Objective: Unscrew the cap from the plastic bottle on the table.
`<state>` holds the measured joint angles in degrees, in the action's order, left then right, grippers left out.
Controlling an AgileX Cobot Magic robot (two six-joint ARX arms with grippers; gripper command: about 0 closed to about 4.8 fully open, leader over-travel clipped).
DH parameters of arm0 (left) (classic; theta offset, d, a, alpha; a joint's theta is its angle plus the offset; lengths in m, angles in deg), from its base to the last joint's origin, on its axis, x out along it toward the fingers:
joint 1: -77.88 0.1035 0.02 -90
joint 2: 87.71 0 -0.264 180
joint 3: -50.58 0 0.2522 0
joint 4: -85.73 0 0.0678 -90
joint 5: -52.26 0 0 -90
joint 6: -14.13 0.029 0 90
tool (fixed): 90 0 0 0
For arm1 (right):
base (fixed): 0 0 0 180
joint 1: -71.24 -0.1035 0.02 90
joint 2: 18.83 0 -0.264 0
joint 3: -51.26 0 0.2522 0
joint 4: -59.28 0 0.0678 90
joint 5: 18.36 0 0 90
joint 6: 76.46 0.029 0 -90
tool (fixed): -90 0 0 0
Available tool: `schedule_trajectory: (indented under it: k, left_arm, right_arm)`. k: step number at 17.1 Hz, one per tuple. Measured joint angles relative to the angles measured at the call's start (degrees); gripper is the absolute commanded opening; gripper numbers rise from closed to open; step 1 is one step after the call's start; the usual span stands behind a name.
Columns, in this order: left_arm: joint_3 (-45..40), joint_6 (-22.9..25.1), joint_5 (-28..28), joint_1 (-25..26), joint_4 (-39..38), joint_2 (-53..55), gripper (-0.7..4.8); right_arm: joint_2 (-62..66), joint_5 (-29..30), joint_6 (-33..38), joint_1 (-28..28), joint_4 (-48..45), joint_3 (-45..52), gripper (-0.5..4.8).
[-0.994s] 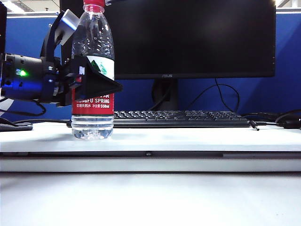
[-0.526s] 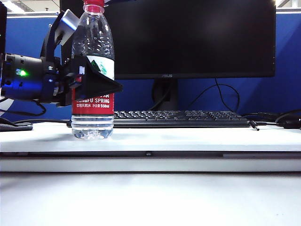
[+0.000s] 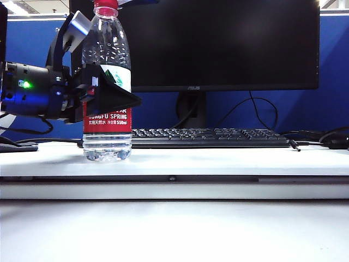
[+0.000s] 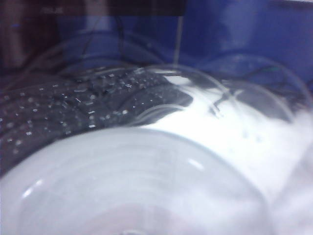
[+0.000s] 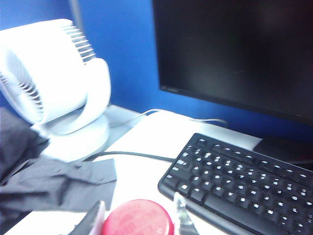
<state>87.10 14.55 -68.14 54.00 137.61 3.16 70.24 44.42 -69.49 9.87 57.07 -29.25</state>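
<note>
The left claw [image 3: 109, 97] is clamped across the labelled middle of the plastic bottle [image 3: 107, 117], its black fingers [image 3: 117, 98] pressed against the red-and-white label, and the arm behind it shows a green light; in the left wrist view the clear wall of the bottle [image 4: 146, 186] fills nearly everything. The bottle stands upright on the white tabletop [image 3: 218, 161], directly below that claw's grip. Above it, the red cap [image 3: 106, 5] sits on the neck at the upper edge of the exterior view. The right claw [image 5: 139, 218] straddles this cap [image 5: 138, 219], one fingertip [image 5: 182, 215] on each side, touching or almost touching its rim; whether it is actually pinching the cap cannot be told. Beyond the right claw lie a black keyboard [image 5: 244, 188] and a dark monitor [image 5: 234, 54], and off to its side a white desk fan [image 5: 54, 83], a cable and a dark cloth [image 5: 44, 181] rest on the tabletop.
</note>
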Motion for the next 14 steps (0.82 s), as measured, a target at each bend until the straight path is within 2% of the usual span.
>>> schedule_trajectory:
  k: [2, 7, 10, 13, 14]
  left_arm:
    - [0.0, 0.1, 0.0, 0.0, 0.0, 0.0, 3.26]
    - [0.1, 0.1, 0.0, 0.0, -0.1, 0.0, 3.26]
    - [0.1, 0.2, -0.5, 0.0, -0.1, 0.0, 3.26]
    - [0.1, 0.4, -0.7, 0.0, -0.1, 0.0, 3.26]
    - [0.1, 0.6, -0.9, 0.0, -0.1, 0.0, 3.26]
  right_arm:
    - [-0.8, 2.9, 0.0, 1.0, 1.5, 0.0, 1.34]
    - [-2.9, 16.9, -0.5, 6.7, 6.2, -0.1, 1.34]
    - [-3.2, 28.4, -2.6, 10.2, 6.9, -0.2, 1.34]
    - [-3.3, 36.4, -3.0, 13.1, 7.6, -0.4, 1.35]
    - [-3.4, 41.6, -3.1, 15.0, 8.4, -0.5, 1.34]
